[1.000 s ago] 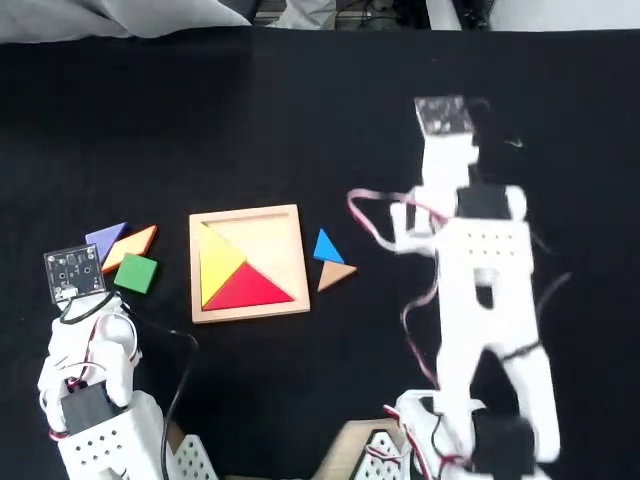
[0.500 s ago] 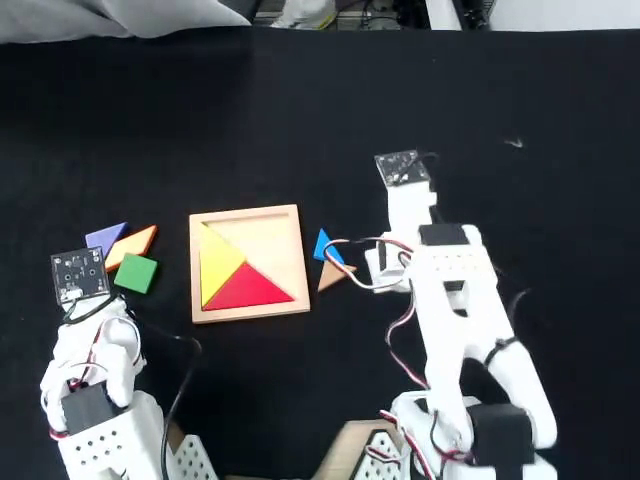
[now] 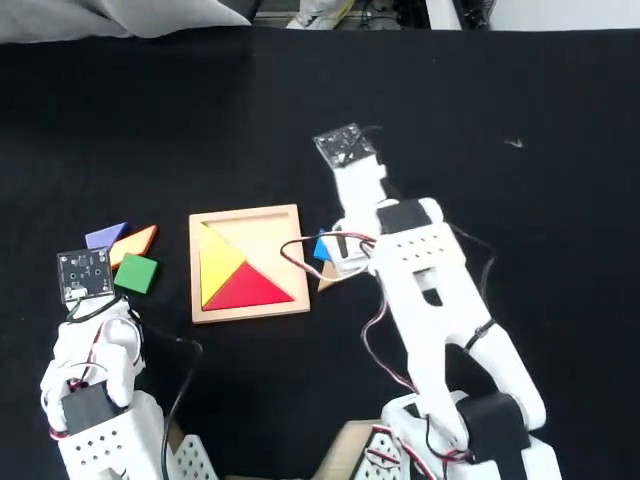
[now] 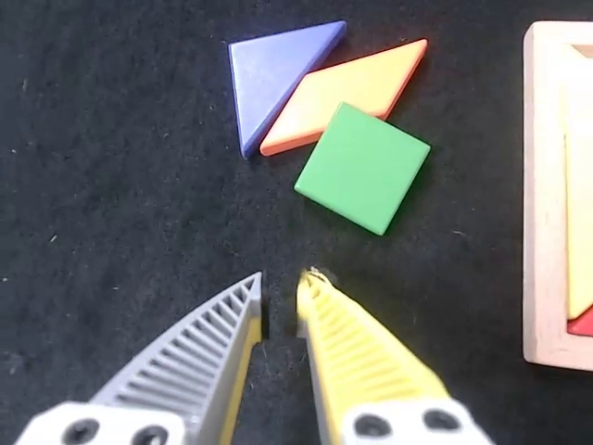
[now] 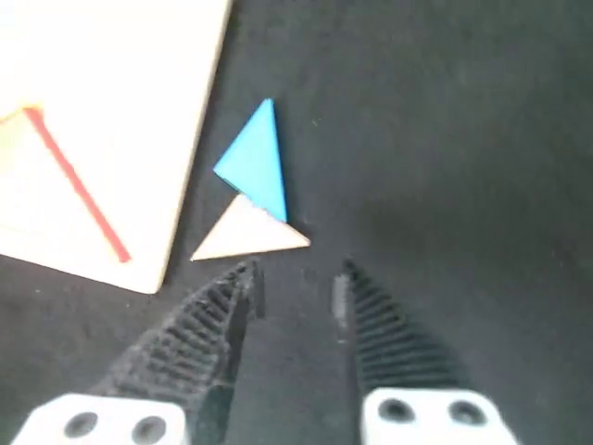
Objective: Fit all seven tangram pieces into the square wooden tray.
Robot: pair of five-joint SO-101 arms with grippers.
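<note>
The square wooden tray (image 3: pixel 287 224) holds a yellow triangle (image 3: pixel 218 258) and a red triangle (image 3: pixel 248 290). Left of it lie a purple triangle (image 3: pixel 104 237), an orange parallelogram (image 3: pixel 133 245) and a green square (image 3: pixel 136 273). My left gripper (image 4: pixel 283 278) is slightly open and empty, just short of the green square (image 4: pixel 363 167). By the tray's right edge lie a blue triangle (image 5: pixel 254 162) and a tan triangle (image 5: pixel 250 234). My right gripper (image 5: pixel 296 273) is open, its tips close to the tan triangle, nothing between them. In the high view the right arm (image 3: pixel 420 270) partly covers both triangles.
Black cloth (image 3: pixel 150 130) covers the table. The arm bases (image 3: pixel 110 440) stand at the near edge. The right arm's loose cables (image 3: pixel 300 255) hang over the tray's right rim. A pale sheet (image 3: pixel 120 15) lies past the far edge.
The right arm has swung left and down, from the open cloth at right to above the blue and tan triangles beside the tray. The left arm has barely shifted.
</note>
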